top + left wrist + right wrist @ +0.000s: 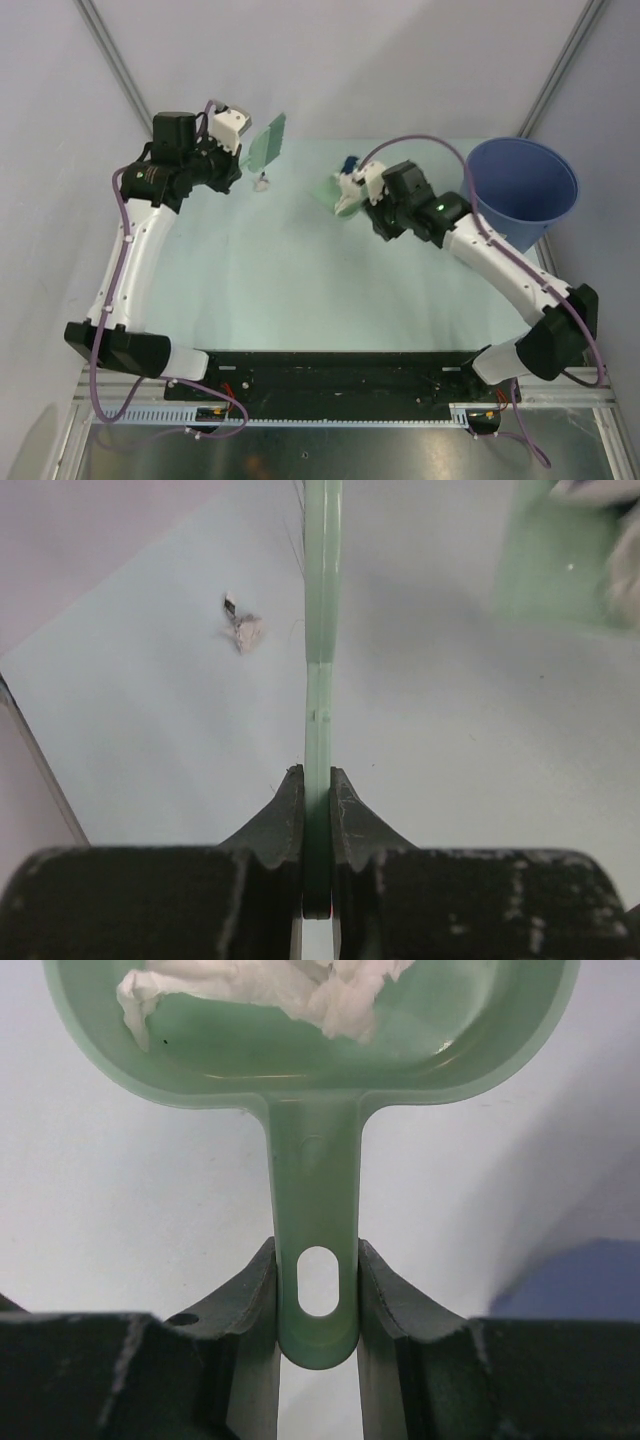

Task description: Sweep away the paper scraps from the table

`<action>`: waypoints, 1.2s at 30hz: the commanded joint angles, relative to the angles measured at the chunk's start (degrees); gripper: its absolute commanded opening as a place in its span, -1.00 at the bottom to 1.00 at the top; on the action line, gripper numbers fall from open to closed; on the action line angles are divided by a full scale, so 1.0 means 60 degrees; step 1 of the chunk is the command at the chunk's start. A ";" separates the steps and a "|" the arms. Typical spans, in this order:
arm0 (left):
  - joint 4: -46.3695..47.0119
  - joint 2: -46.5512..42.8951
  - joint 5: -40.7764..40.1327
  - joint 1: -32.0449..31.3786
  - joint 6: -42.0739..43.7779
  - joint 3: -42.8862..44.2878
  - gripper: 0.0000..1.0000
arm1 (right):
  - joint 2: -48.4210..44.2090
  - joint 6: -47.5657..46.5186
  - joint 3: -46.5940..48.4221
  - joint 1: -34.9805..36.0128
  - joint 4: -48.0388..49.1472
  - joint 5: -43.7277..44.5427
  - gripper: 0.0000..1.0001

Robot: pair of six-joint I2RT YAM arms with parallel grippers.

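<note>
My left gripper (240, 152) (317, 776) is shut on the handle of a flat pale green brush (268, 140) (322, 590), held above the far left of the table (300, 280). One small crumpled paper scrap (262, 182) (243, 631), white with a dark bit, lies on the table just beside the brush. My right gripper (366, 192) (318, 1252) is shut on the handle of the pale green dustpan (343, 190) (310, 1160), which holds white paper scraps (300, 990) and a blue bit (350, 162). The dustpan also shows in the left wrist view (560, 565).
A big round blue bucket (525, 188) stands at the far right, just behind my right arm. Grey walls and metal frame posts (110, 60) close in the table's back and sides.
</note>
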 commanded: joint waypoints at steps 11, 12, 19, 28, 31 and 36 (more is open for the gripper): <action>0.0044 0.0167 0.0030 0.0135 0.0049 -0.0885 -1.00 | -0.2434 -0.0841 0.3799 -0.3845 -0.3298 0.2806 -1.00; 0.0044 0.0124 0.0045 0.0135 0.0064 -0.0958 -1.00 | -0.2702 -0.1236 0.3550 -0.4021 -0.2972 0.3000 -1.00; 0.0044 -0.0126 0.0177 0.0150 0.0181 -0.1032 -1.00 | -0.3804 -0.4724 0.2025 -0.4945 -0.1795 0.5547 -1.00; 0.0044 -0.0243 0.0411 0.0150 0.0166 -0.1091 -1.00 | -0.3890 -0.8488 0.0574 -0.5589 -0.2545 0.8043 -1.00; 0.0044 -0.0316 0.0397 0.0135 0.0195 -0.1120 -1.00 | -0.3906 -0.9499 0.0574 -0.6029 -0.1595 0.7777 -1.00; 0.0030 -0.0492 0.0338 0.0150 0.0298 -0.1179 -0.99 | -0.4095 -1.2016 0.0064 -0.6044 -0.0130 0.6770 -1.00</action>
